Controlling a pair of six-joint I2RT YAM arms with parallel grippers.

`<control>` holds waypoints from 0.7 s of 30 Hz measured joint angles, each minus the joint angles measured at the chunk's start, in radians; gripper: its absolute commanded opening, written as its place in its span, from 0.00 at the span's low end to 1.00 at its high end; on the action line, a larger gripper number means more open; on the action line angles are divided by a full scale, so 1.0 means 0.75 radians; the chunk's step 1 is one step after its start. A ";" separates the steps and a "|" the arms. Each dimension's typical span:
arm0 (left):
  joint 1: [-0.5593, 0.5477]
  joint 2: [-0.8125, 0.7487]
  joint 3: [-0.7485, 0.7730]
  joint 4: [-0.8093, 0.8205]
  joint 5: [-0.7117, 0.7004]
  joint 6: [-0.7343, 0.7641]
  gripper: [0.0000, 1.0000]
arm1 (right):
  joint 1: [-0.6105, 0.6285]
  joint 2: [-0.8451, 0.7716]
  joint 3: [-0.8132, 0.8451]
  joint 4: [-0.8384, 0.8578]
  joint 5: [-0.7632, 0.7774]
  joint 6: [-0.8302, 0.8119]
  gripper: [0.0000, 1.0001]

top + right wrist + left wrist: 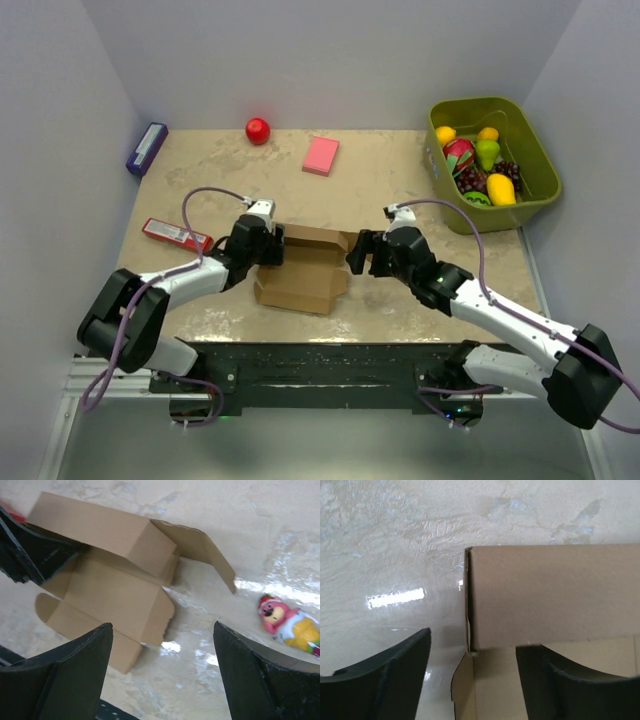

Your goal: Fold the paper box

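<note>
jaws, overall: left gripper and right gripper both spread wide, nothing clamped in either; one stands at each end of the paper box.

top view, surface/room: glossy mottled beige table; plain pale walls on three sides.
top view, other items: pink block and red ball toward the far edge; purple box far left; red packet beside the left arm; green bin with toy fruit far right.
top view, box: plain brown, partly folded, mid-table close to the arm bases; far wall raised, near panel lying flat.
top view, jaws: left fingertips at the box's left end, right fingertips just beside its right flap; contact cannot be told.

left wrist, surface: bare table with a bright glare streak.
left wrist, box: raised cardboard wall fills the right half, its end edge running vertically mid-frame; floor panel below it.
left wrist, jaws: fingers well apart, one over the table, the other over the box floor; the wall's end sits between them, ungripped.

right wrist, surface: same table; small pink-and-yellow toy figure at right.
right wrist, box: paper box lies ahead, long wall folded up, one side flap splayed out to the right, rounded tab at left.
right wrist, jaws: fingers wide apart, only table between them, box beyond the tips; the left gripper's black body shows at the box's far end.
</note>
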 measured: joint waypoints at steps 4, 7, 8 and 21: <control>-0.003 -0.124 -0.018 -0.045 0.050 -0.010 0.92 | -0.001 0.074 0.089 0.049 -0.078 0.080 0.84; -0.003 -0.214 -0.018 -0.101 0.098 -0.022 0.96 | -0.002 0.109 0.125 0.105 -0.140 0.140 0.85; -0.003 -0.235 -0.018 -0.118 0.114 -0.030 0.97 | -0.006 0.123 0.132 0.132 -0.161 0.161 0.85; 0.067 -0.498 0.070 -0.557 0.338 -0.069 0.99 | -0.068 0.289 0.179 0.250 -0.290 0.252 0.84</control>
